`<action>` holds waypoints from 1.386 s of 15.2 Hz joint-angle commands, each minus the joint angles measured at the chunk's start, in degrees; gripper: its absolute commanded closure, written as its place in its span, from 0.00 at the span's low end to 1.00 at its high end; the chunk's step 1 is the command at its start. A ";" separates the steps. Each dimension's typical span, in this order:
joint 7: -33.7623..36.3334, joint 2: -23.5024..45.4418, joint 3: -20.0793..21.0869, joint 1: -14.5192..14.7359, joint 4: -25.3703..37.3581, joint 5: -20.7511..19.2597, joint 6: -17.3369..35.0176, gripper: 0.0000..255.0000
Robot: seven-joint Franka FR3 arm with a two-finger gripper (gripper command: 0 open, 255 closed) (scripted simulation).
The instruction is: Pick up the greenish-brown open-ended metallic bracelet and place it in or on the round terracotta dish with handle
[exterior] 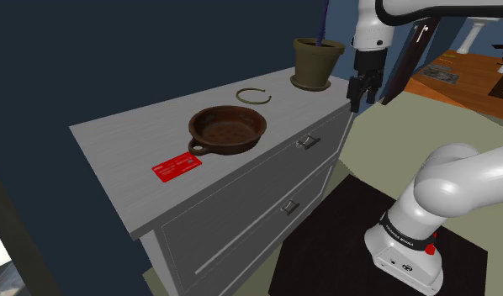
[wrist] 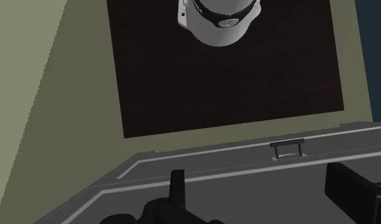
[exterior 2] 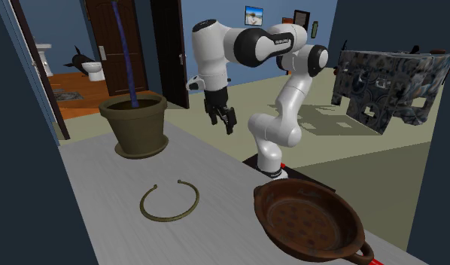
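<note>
The greenish-brown open-ended bracelet point(exterior: 252, 95) point(exterior 2: 168, 202) lies flat on the grey dresser top point(exterior: 132, 160), between the round reddish-brown dish with a handle point(exterior: 227, 129) point(exterior 2: 308, 220) and a plant pot. The dish is empty. My black gripper point(exterior: 360, 94) point(exterior 2: 223, 121) point(wrist: 262, 173) hangs off the dresser's edge in the air, to the shoulder view's right of the pot, pointing down. Its fingers stand apart with nothing between them. It is well away from the bracelet.
An olive plant pot point(exterior: 315, 60) point(exterior 2: 135, 123) with a dark stem stands at the dresser's corner near the gripper. A red card point(exterior: 178, 167) lies beside the dish's handle. Below the gripper are the drawer front and its handle point(wrist: 288, 149), and the dark stand top point(wrist: 227, 83).
</note>
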 commanded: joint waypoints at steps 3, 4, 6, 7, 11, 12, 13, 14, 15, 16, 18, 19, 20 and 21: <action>0.88 3.11 1.07 0.97 1.60 1.27 2.28 0.00; 1.30 4.69 1.60 1.44 2.49 1.85 3.36 0.00; 2.08 7.87 2.64 2.32 4.43 2.91 5.41 0.00; 2.45 9.48 3.15 2.73 5.49 3.38 6.37 0.00; 3.87 15.97 5.15 4.27 10.26 4.93 9.77 0.00; 4.21 17.60 5.64 4.62 11.59 5.22 10.51 0.00; 4.55 19.24 6.12 4.96 12.97 5.49 11.20 0.00; 4.89 20.88 6.60 5.29 14.41 5.71 11.84 0.00; 5.23 22.53 7.07 5.62 15.90 5.90 12.43 0.00; 5.57 24.19 7.55 5.93 17.44 6.05 12.98 0.00; 6.26 27.52 8.48 6.53 20.71 6.23 13.92 0.00; 6.61 29.19 8.94 6.83 22.42 6.27 14.32 0.00; 6.96 30.88 9.40 7.12 24.20 6.27 14.66 0.00; 7.31 32.58 9.85 7.42 26.04 6.23 14.96 0.00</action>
